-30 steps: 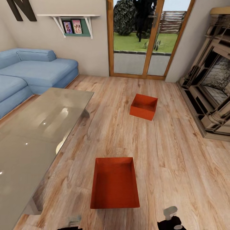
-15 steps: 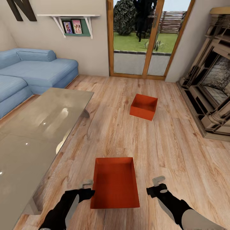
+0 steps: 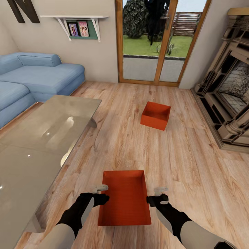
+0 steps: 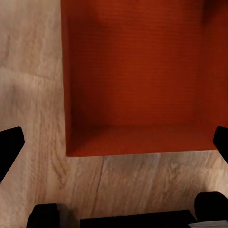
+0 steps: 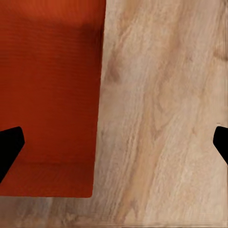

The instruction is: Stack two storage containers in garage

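While both arms reach forward and down from the foot of the head view, the left gripper (image 3: 100, 193) sits at the left wall of the near bin (image 3: 124, 197) and the right gripper (image 3: 157, 194) at its right wall, each just beside the rim. Both forearms angle inward, dark wrists ahead of pale sleeves. In the left wrist view the black fingertips (image 4: 9, 147) stand far apart at the picture's edges, with the bin (image 4: 137, 76) and plank floor (image 4: 33, 95) between them, so that gripper is released. The right wrist view shows the same wide spread of fingertips (image 5: 9, 145), one over the bin's (image 5: 47, 95) red floor, the other over the wood (image 5: 161, 118); that gripper is released too, grasping nothing.

The near bin rests on the wooden floor (image 3: 180, 166) at 6 o'clock, beside the glass surface (image 3: 38, 145). The second bin (image 3: 155, 115) lies well apart at 12 to 1 o'clock, toward the garden doors (image 3: 159, 41). A blue sofa (image 3: 34, 76) is at 10 o'clock, a fireplace (image 3: 231, 86) at 2 o'clock. Large dark letters (image 3: 22, 10) hang on the wall, cut off and unreadable; the framed pictures (image 3: 78, 29) on the shelf are too small to read.
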Robot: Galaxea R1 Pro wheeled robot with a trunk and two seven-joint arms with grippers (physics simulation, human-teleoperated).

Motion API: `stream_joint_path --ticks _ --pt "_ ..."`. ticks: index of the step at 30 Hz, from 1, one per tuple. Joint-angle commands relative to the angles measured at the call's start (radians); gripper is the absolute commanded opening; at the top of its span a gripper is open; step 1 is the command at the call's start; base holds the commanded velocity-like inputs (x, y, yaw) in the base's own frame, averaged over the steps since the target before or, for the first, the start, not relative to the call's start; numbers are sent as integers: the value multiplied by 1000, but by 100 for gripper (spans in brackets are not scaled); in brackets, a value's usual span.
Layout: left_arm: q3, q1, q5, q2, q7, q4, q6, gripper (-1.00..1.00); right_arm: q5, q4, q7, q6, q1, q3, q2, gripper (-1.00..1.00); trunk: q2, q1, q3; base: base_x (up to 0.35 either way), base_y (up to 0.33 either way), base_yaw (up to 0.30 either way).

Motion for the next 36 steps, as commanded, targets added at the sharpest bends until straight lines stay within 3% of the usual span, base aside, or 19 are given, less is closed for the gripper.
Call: stream_joint_path --ticks 1,5,7,13,19,30,36 --pt "-1 -1 7 -2 2 5 5 100 -15 12 -12 -1 -1 9 1 100 0 0 -1 0 0 0" --pt "-2 -1 -4 -11 7 45 -48 100 -36 40 -19 -29 -1 9 15 100 0 0 -1 0 0 0" --pt "-1 -2 -21 -12 39 58 -67 100 -38 45 -23 -35 -1 9 28 100 0 0 -1 0 0 0" --pt "-1 -5 -32 -14 79 65 -82 100 -41 59 -34 -55 -1 9 55 100 0 0 -1 0 0 0" --pt "-3 -6 -35 -12 86 55 -81 100 -40 63 -36 -58 -1 10 102 100 0 0 -1 0 0 0" --pt "-1 -6 -35 -26 87 38 -53 100 -40 63 -36 -50 -1 9 100 100 0 0 -1 0 0 0" --pt "-2 -6 -34 -27 86 38 -49 100 -40 62 -36 -49 -1 9 99 100 -42 23 -19 0 0 0"
